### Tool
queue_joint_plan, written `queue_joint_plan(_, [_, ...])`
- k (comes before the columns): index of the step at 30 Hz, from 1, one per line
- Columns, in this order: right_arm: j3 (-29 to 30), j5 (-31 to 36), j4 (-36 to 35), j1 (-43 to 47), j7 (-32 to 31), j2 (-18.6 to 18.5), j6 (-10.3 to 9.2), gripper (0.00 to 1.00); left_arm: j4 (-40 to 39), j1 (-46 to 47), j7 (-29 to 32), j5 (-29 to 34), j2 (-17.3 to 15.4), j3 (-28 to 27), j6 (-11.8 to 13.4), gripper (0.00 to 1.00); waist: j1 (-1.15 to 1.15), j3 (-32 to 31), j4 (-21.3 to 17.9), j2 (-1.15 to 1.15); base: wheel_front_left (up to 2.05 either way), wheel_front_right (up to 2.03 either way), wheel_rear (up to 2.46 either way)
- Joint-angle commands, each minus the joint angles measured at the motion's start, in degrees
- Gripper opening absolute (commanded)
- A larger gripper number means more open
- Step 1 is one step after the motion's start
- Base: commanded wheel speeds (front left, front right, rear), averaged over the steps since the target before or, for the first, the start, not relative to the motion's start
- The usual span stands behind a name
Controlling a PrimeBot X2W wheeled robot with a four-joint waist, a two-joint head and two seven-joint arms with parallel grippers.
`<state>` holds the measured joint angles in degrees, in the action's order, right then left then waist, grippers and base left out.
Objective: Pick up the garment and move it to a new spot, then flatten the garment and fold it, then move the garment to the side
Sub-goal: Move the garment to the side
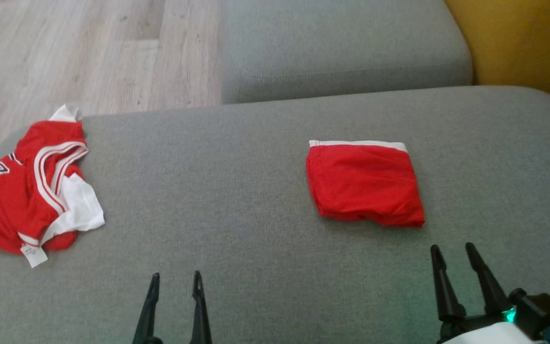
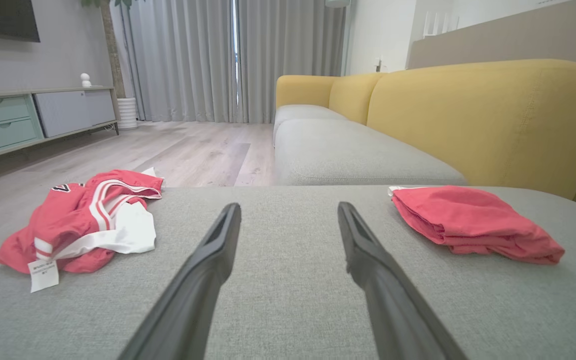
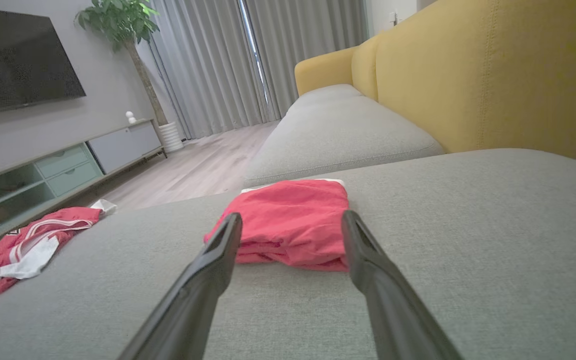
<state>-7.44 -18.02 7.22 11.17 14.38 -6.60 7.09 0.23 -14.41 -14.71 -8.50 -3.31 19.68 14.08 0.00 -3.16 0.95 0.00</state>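
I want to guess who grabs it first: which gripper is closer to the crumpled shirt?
Left. The left gripper hangs right of the shirt; the right gripper is farther off, by the folded garment.

You see grey sofa seat (image 1: 256,191), yellow backrest (image 2: 483,120) at its right, wood floor (image 1: 65,57) beyond. Farther off: curtains (image 2: 188,60), TV (image 3: 13,55), potted plant (image 3: 118,20), low cabinet (image 2: 68,112).

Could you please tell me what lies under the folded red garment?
The folded red garment rests flat on the grey sofa cushion, a white band showing along its far edge. Whatever lies beneath it or within its folds is covered by the cloth.
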Motion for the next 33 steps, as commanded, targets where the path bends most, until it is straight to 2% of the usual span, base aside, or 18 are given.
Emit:
queue_joint_plan(1, [-0.6, 0.8, -2.0, -2.1, 0.6, -1.4, 0.4, 1.0, -1.3, 2.9, -0.3, 0.9, 0.4, -1.0, -0.2, 1.0, 0.0, 1.2, 0.5, 0.0, 0.0, 0.0, 0.0])
queue_joint_plan(6, [0.6, 1.8, -0.7, -3.3, 0.6, -1.5, 0.4, 1.0, -1.0, 3.8, -0.3, 1.2, 0.4, -0.3, -0.3, 1.0, 0.0, 3.9, 1.4, 0.0, 0.0, 0.0, 0.0])
queue_joint_plan(11, [1.7, 0.7, 3.1, -9.8, 0.3, -2.3, 0.4, 1.0, -0.8, 6.8, -0.3, 1.7, 0.4, 1.3, -0.9, 1.0, 0.0, 9.4, 2.8, 0.0, 0.0, 0.0, 0.0])
queue_joint_plan(14, [1.9, -1.8, 7.0, -16.2, -3.9, -3.4, 0.4, 1.0, -0.3, 8.8, -0.3, 2.0, 0.4, 2.0, -1.2, 1.0, 0.0, 11.7, 3.1, 0.0, 0.0, 0.0, 0.0])
queue_joint_plan(21, [1.9, -10.5, 16.7, -28.6, -18.2, -7.5, 0.4, 1.0, 0.3, 12.5, -0.3, 1.8, 0.4, 3.6, -1.8, 1.0, 0.0, 14.8, 4.7, 0.0, 0.0, 0.0, 0.0])
queue_joint_plan(25, [2.6, -11.3, 22.0, -32.1, -20.8, -10.0, 0.4, 1.0, 0.7, 13.7, -0.3, 3.7, 0.4, 4.6, -1.8, 1.0, 0.0, 15.7, 5.7, 0.0, 0.0, 0.0, 0.0])
queue_joint_plan(29, [1.6, -13.8, 25.0, -33.9, -21.4, -10.4, 0.4, 1.0, 0.6, 14.1, -0.3, 3.6, 0.4, 5.2, -1.3, 1.0, 0.0, 16.3, 6.2, 0.0, 0.0, 0.0, 0.0])
queue_joint_plan(31, [1.1, -15.2, 26.5, -34.6, -21.3, -10.4, 0.4, 0.71, 0.8, 14.3, -0.3, 3.5, 0.4, 5.5, -1.2, 1.0, 0.0, 16.5, 6.5, 0.0, 0.0, 0.0, 0.0])
queue_joint_plan(32, [0.6, -16.1, 27.1, -34.9, -21.3, -10.4, 0.4, 0.52, 0.8, 14.5, -0.3, 3.5, 0.4, 5.6, -1.2, 1.0, 0.0, 16.5, 6.5, 0.0, 0.0, 0.0, 0.0])
queue_joint_plan(33, [0.2, -17.0, 27.7, -35.3, -21.3, -10.2, 0.4, 0.16, 0.9, 14.6, -0.3, 3.5, 0.4, 5.6, -1.2, 1.0, 0.0, 16.5, 6.5, 0.0, 0.0, 0.0, 0.0])
